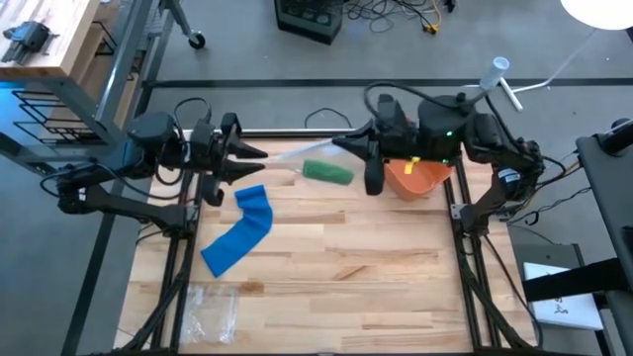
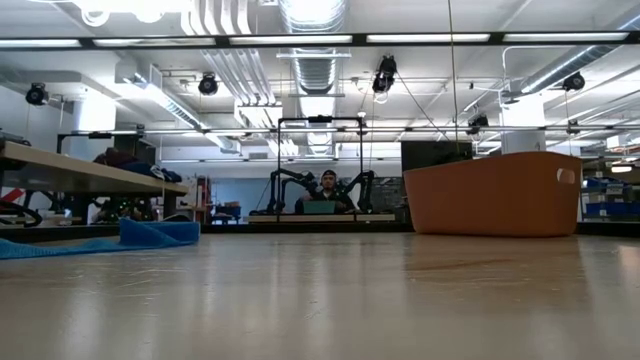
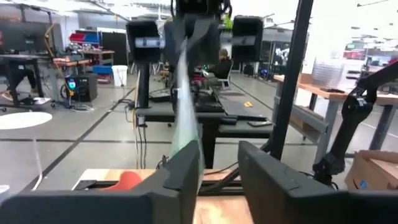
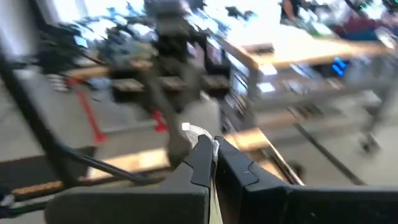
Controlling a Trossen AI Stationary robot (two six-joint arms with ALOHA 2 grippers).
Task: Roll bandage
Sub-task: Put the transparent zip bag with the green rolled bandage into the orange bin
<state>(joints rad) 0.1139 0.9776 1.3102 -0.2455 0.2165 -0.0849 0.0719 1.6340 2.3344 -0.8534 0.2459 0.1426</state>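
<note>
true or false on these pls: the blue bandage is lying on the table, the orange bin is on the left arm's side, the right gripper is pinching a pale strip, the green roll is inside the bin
1. The blue bandage lies on the table. True.
2. The orange bin is on the left arm's side. False: it sits under the right arm.
3. The right gripper is shut on the pale strip. True.
4. The green roll is inside the bin. False: it is outside it, beside it.

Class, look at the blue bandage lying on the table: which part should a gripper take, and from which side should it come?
Probably take the blue bandage at its upturned end nearest the left gripper, coming from above. It lies flat and diagonal on the table, and that end curls up off the wood, so fingers can close across it; the flat end offers no edge.
</note>
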